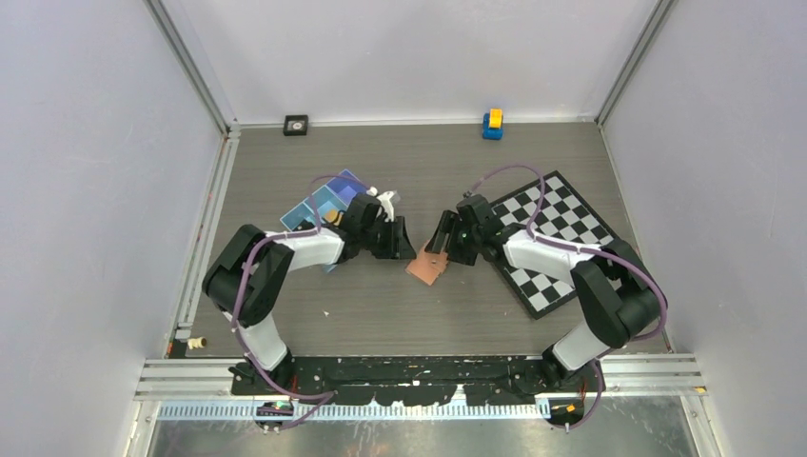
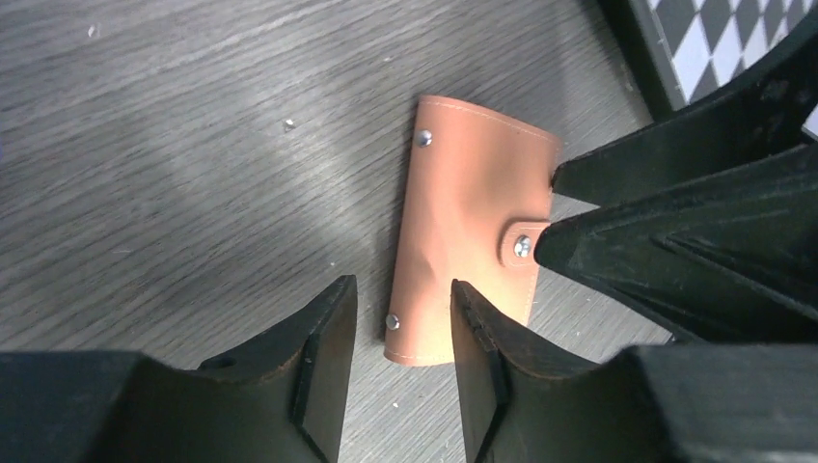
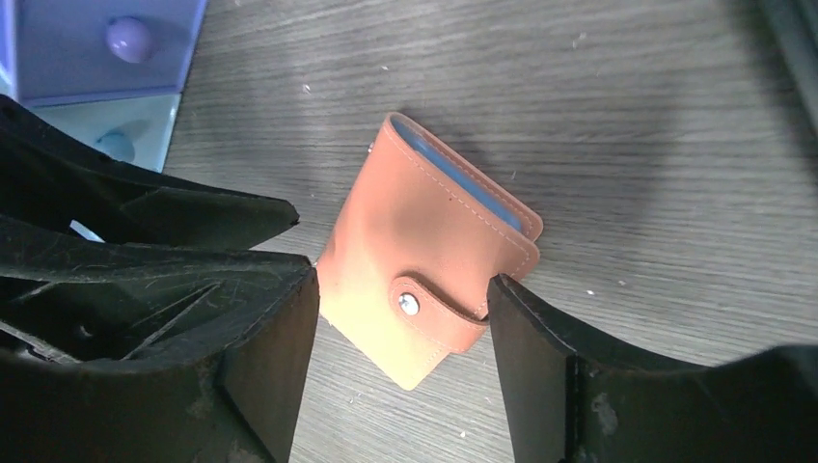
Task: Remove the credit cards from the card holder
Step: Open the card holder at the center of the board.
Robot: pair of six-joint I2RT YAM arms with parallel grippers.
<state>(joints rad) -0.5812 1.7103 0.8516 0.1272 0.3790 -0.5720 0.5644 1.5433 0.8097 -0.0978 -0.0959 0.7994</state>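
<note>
The tan card holder (image 1: 427, 268) lies snapped shut on the table between both arms. Its stud and strap show in the wrist views (image 2: 473, 241) (image 3: 415, 241). The credit cards are hidden inside; only a blue-grey strip (image 3: 473, 188) shows at the holder's open edge. My left gripper (image 1: 404, 246) (image 2: 400, 285) is open just above the holder's near corner, gripping nothing. My right gripper (image 1: 440, 246) (image 3: 403, 282) is open wide, its jaws straddling the strap corner without clamping it. Each gripper's fingers (image 2: 675, 164) (image 3: 193, 217) show in the other's wrist view.
A blue compartment tray (image 1: 328, 205) (image 3: 96, 48) sits behind the left gripper. A checkered board (image 1: 557, 238) lies under the right arm. A blue and yellow block (image 1: 492, 124) and a small black square (image 1: 296, 125) stand at the back wall.
</note>
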